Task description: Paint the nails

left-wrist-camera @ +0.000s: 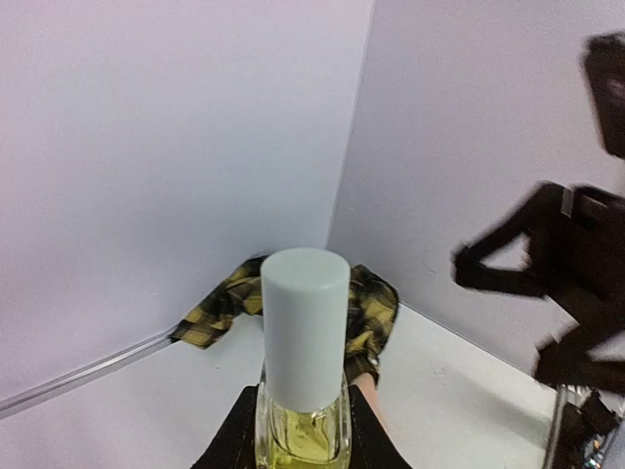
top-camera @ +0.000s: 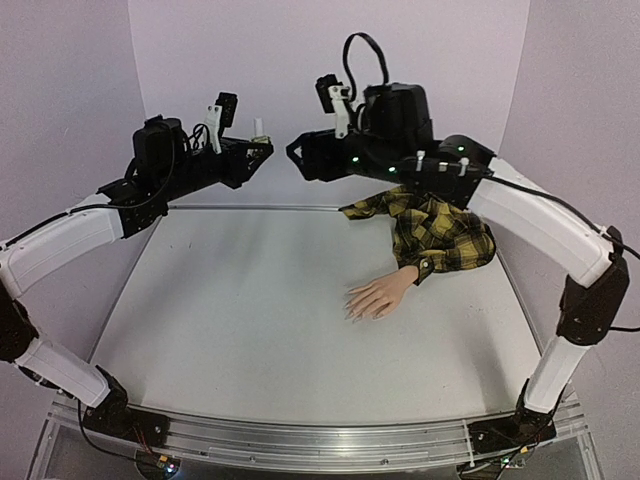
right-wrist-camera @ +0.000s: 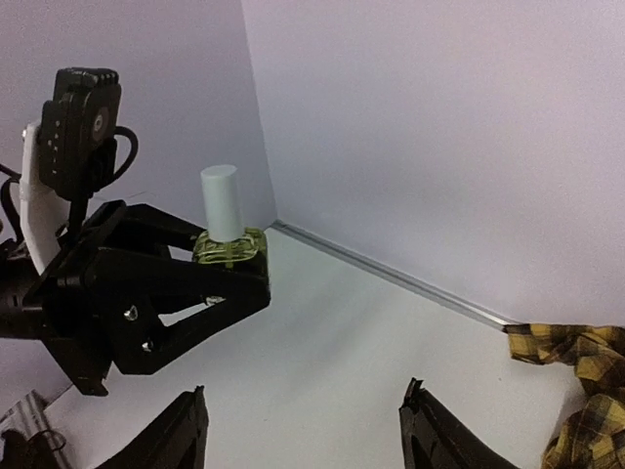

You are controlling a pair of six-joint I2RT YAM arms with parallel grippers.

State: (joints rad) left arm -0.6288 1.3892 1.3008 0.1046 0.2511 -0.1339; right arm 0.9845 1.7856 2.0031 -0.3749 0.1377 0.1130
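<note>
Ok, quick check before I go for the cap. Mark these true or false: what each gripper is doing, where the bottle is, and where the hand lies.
1. The left gripper is shut on the bottle. True.
2. The bottle's white cap has been taken off. False: the cap sits on the bottle.
3. The right gripper is clamped on the cap. False: its jaws are open and empty, facing the bottle without touching it.
4. The mannequin hand lies on the table, its arm in a plaid sleeve. True.
5. The bottle stands on the table. False: it is held upright in the air, near the back wall.
</note>
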